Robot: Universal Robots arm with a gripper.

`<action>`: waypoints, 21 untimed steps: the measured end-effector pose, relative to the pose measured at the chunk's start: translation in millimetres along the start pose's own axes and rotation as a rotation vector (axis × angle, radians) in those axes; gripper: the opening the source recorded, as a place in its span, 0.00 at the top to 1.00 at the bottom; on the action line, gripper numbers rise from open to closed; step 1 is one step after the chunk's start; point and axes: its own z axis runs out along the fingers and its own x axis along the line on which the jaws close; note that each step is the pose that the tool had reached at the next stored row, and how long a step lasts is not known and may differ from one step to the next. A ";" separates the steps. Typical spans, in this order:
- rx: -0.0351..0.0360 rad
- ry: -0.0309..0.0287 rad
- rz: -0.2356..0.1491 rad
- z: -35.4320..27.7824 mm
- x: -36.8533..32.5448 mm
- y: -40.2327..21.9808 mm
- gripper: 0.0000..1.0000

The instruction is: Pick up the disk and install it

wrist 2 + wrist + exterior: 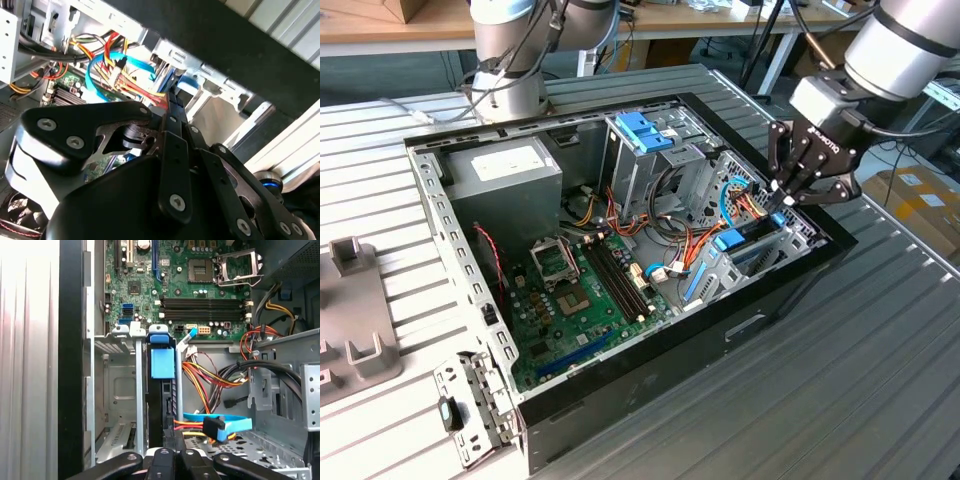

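The disk (163,365), a dark drive in a bright blue carrier, stands on edge in a slot of the metal drive bay (116,390) inside the open computer case (450,215). In the exterior view the disk (732,243) sits low at the case's right end. My gripper (779,203) hangs just above the disk's outer end, beside orange and blue cables. In both wrist views the black fingers (171,131) lie pressed together with nothing between them, and the gripper (174,452) lines up with the disk's narrow edge. I cannot tell whether the tips touch it.
A blue data cable (220,424) and orange power wires (205,382) crowd the space beside the disk. A tall drive cage with a blue clip (645,130) stands at the case's far side in the exterior view, with the motherboard (580,290) nearer the camera and the power supply (505,170) to its left. A grey fixture (355,310) sits on the exterior view's left.
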 end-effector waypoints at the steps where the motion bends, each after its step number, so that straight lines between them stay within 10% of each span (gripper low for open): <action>1: -0.0001 -0.0002 0.000 -0.9 -0.1 -1.8 0.89; 11: -0.0003 -0.0065 0.000 -15.9 -1.0 -10.5 0.89; 21: -0.0003 -0.0078 0.000 -16.4 -1.1 -10.7 0.89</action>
